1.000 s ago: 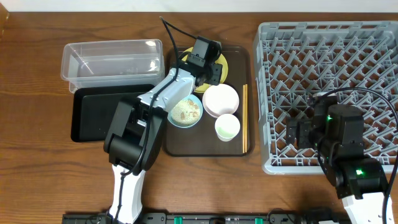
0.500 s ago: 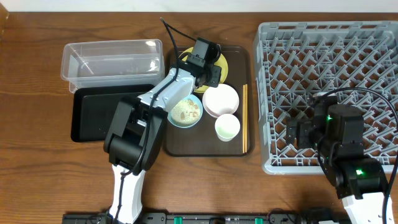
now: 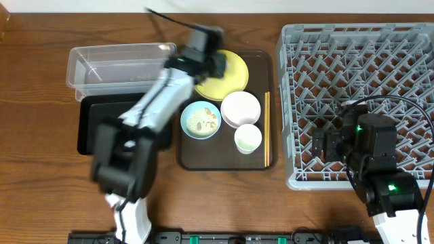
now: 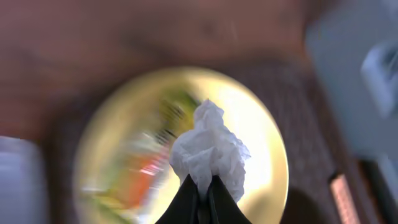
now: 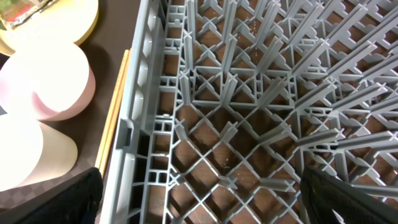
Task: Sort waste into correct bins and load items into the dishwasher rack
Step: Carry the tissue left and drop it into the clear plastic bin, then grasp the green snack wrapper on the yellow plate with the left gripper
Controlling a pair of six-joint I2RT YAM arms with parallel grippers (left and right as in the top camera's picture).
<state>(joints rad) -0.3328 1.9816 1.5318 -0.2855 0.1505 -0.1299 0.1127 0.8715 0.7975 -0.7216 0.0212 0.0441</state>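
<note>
1. The left gripper (image 4: 200, 186) was clamped on a crumpled white paper (image 4: 210, 146), pinched by one edge, seemingly clear of the yellow plate (image 4: 267, 155) beneath.
2. A blurred printed wrapper (image 4: 155, 137) lay on that plate; the clear tub (image 3: 122, 64) and black tray (image 3: 102, 122) stood near on the counter (image 3: 41, 169), probably to receive waste.
3. The right gripper (image 5: 199, 202) stood apart and empty over the dishwasher rack (image 5: 249, 93), likely waiting for dishes.

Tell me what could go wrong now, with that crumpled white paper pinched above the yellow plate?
The left tool grips the crumpled paper only by its lower edge, so it might slip out and fall onto the yellow plate below. The clear tub and black tray lie side by side, so a sloppy release could land it in the wrong one.
</note>
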